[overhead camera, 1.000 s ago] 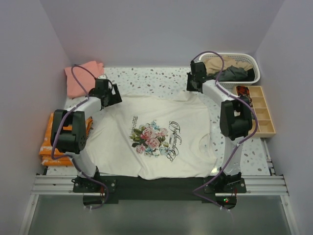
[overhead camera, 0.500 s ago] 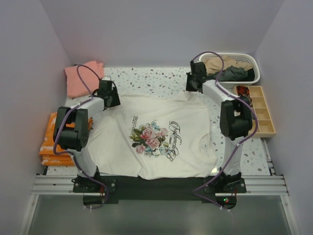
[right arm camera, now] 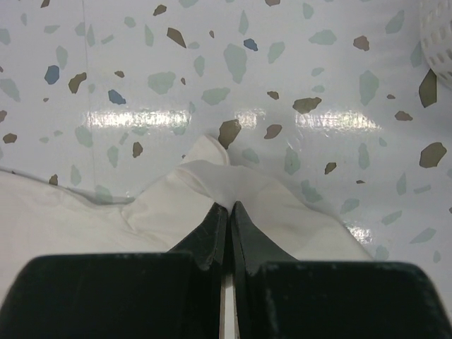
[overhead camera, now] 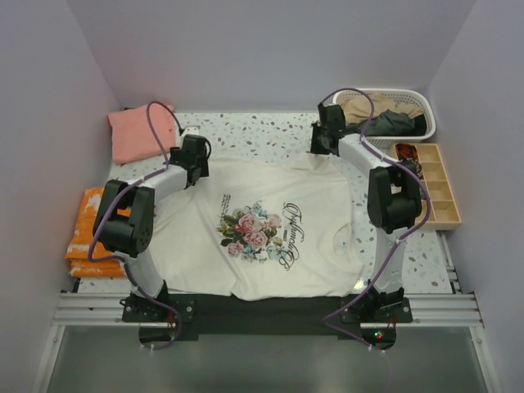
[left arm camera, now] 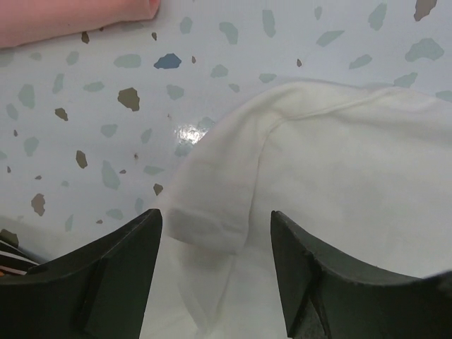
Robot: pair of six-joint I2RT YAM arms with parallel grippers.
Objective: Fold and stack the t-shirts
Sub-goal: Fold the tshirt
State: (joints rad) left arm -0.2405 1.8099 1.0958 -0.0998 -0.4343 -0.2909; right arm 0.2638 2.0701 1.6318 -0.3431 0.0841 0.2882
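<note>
The left gripper (left arm camera: pixel 215 227), fingers apart, is straddling the cream t-shirt's (overhead camera: pixel 184 237) upper-left corner (left arm camera: pixel 212 208); the right gripper (right arm camera: pixel 227 210) is clamping the upper-right corner.

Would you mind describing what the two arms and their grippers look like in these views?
The left arm and right arm both have white links joined by bulky black joint housings, with a purple cable looping along each. The left gripper and right gripper have matte black, wedge-shaped fingers. Small red and green lights show at the right arm's black base.
</note>
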